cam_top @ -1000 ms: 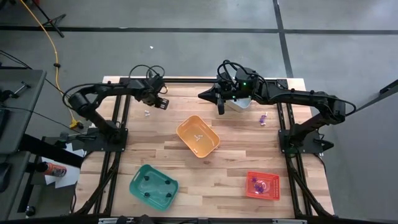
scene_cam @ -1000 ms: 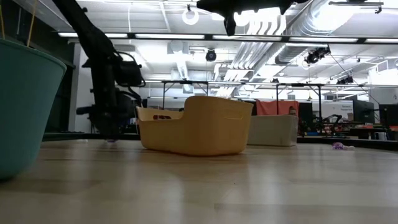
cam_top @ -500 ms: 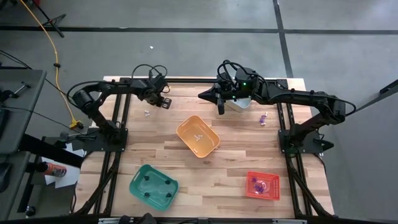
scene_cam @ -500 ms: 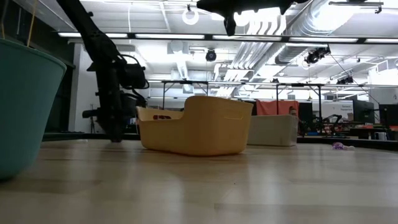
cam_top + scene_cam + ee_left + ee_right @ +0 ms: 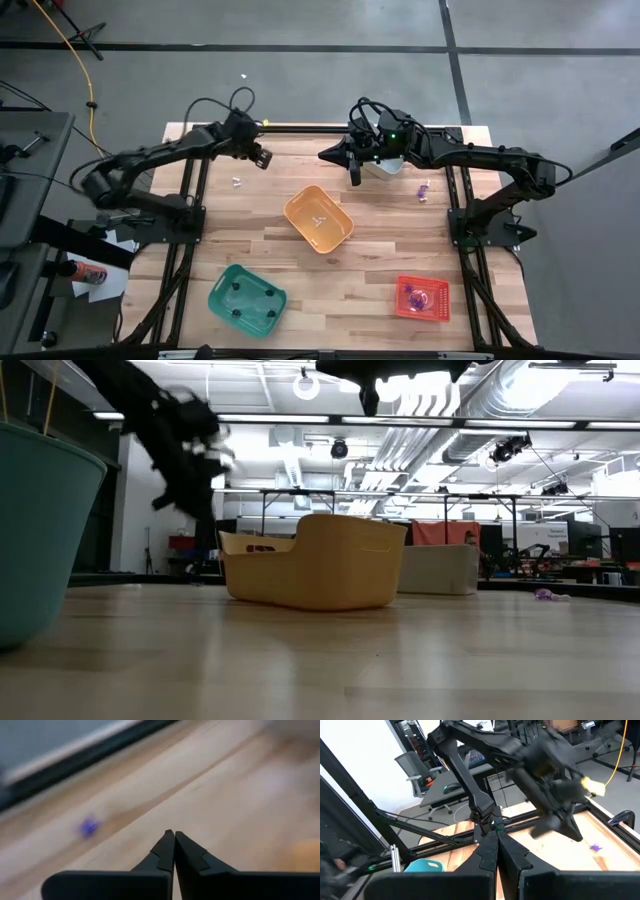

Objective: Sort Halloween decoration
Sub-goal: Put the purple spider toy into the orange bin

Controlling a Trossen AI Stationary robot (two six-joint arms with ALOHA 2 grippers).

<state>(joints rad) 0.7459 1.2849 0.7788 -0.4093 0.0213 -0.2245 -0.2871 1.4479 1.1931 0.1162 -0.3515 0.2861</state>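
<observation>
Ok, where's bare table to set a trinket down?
Bare wood lies between the orange bin and the red bin, and between the green bin and the red one. It is tighter at the far edge, by the white bin.

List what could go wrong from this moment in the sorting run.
1. The left gripper is shut with nothing visible between its fingers, and a purple trinket lies on the table beyond it: probably a missed pick.
2. Another purple trinket sits near the table's right edge, so a nudge might push it off.
3. The right gripper hangs shut near the grey bin.
</observation>
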